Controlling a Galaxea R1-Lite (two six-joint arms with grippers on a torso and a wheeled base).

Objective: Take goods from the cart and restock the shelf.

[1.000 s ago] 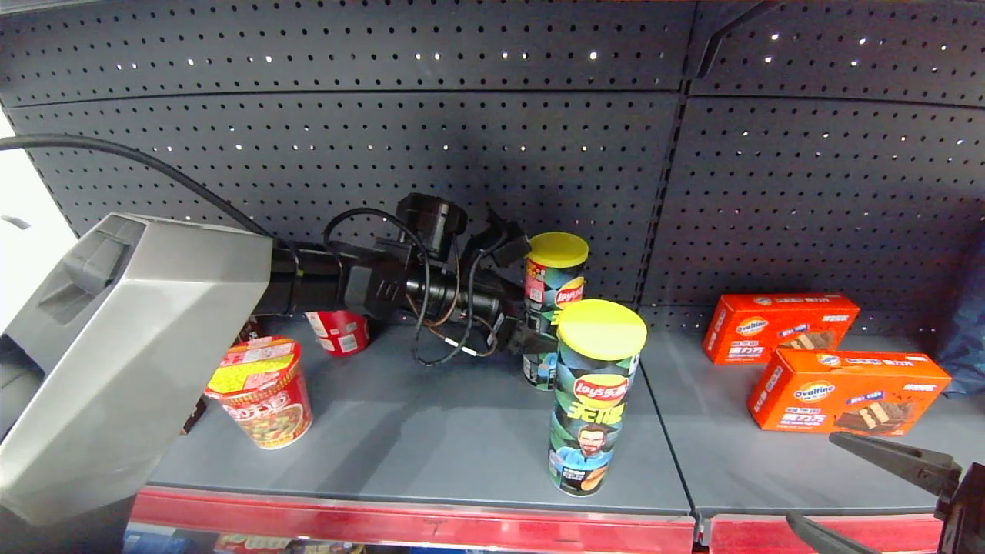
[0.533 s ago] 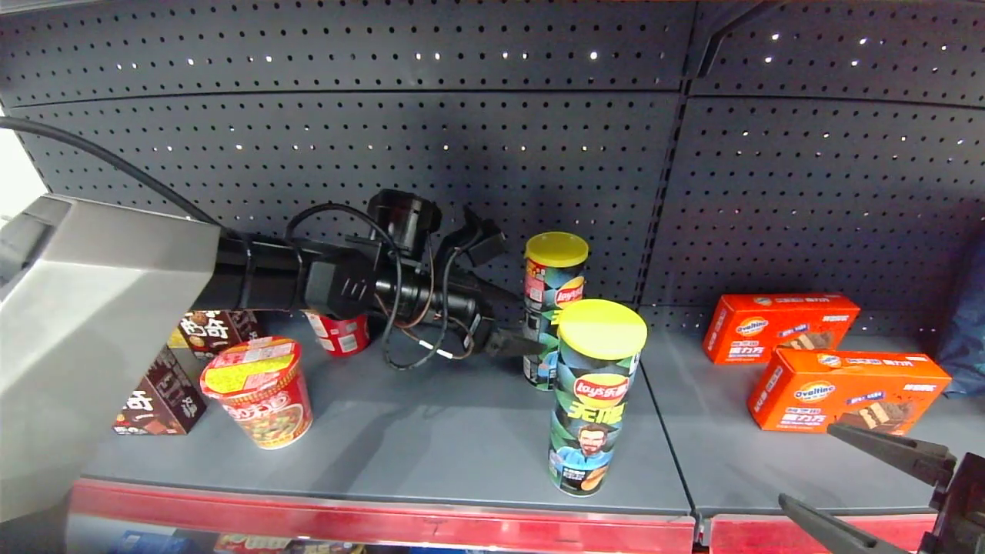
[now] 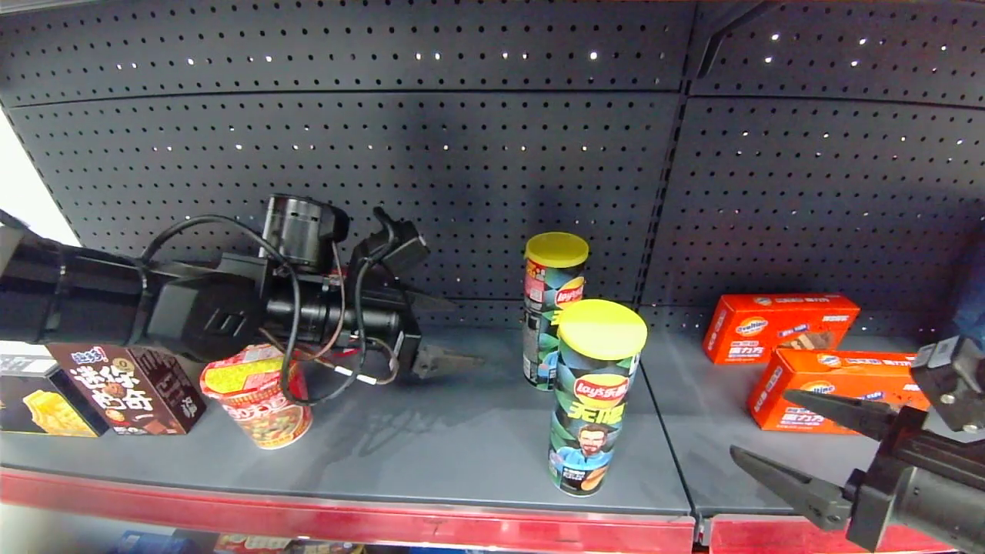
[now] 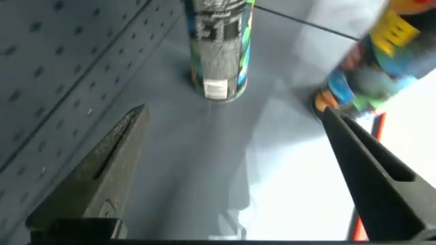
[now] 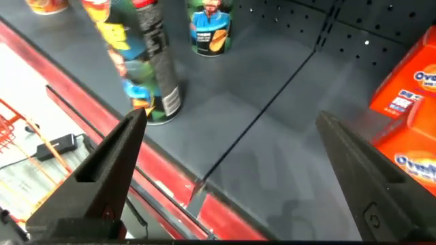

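Jaws released on left gripper (image 3: 462, 332) and right gripper (image 3: 758, 422); open shelf (image 3: 462, 438) beside chip cans (image 3: 596, 400).

The head camera faces the shelf (image 3: 462, 438) from the front at mid-range, looking forward and slightly down onto its floor and pegboard back wall (image 3: 462, 154). The left wrist camera sits low and close, sighting along that wall between the fingers (image 4: 102, 177) of the left gripper (image 4: 233, 112); the right wrist camera looks inward over the red front lip (image 3: 385, 523). All three share the rear can (image 3: 552, 308) and front can (image 3: 596, 400) (the latter blurred in the left wrist view).
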